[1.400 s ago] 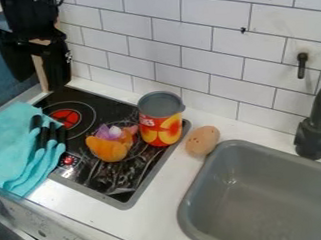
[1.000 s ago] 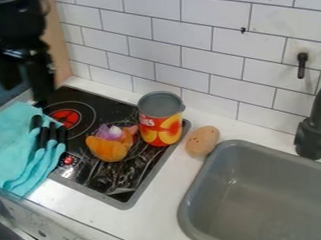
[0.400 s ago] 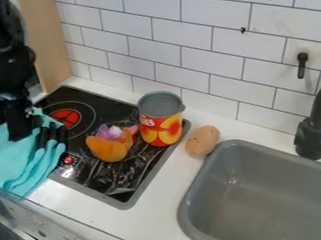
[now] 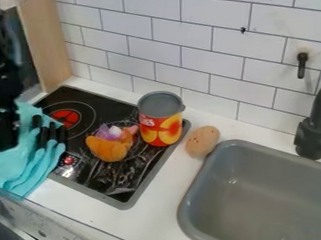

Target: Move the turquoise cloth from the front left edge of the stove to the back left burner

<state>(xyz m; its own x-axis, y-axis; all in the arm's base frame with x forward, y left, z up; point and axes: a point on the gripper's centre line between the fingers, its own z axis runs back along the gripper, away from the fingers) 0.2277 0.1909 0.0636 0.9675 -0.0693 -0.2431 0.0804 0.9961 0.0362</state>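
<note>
The black gripper point(image 4: 5, 130) hangs at the left edge, over the turquoise cloth point(image 4: 31, 165), which lies across the stove's left side. Whether it touches the cloth I cannot tell. Black stripes run along the folds of the cloth. On the black stovetop point(image 4: 112, 181) lies an orange and purple plush toy point(image 4: 111, 144). Close to its right stands a red and yellow can point(image 4: 161, 119), upright, with a grey top. A brown speckled egg-shaped object point(image 4: 203, 141) rests on the white counter, between the can and the sink.
The grey sink point(image 4: 193, 190) takes up the lower right, with a black faucet point(image 4: 314, 130) at its back right. A white tiled wall point(image 4: 186, 41) runs behind the counter, and a wooden panel point(image 4: 45, 42) stands at the upper left.
The gripper has come down from the upper left and shifted left, to over the turquoise cloth. The cloth, toy, can and egg-shaped object have kept their places.
</note>
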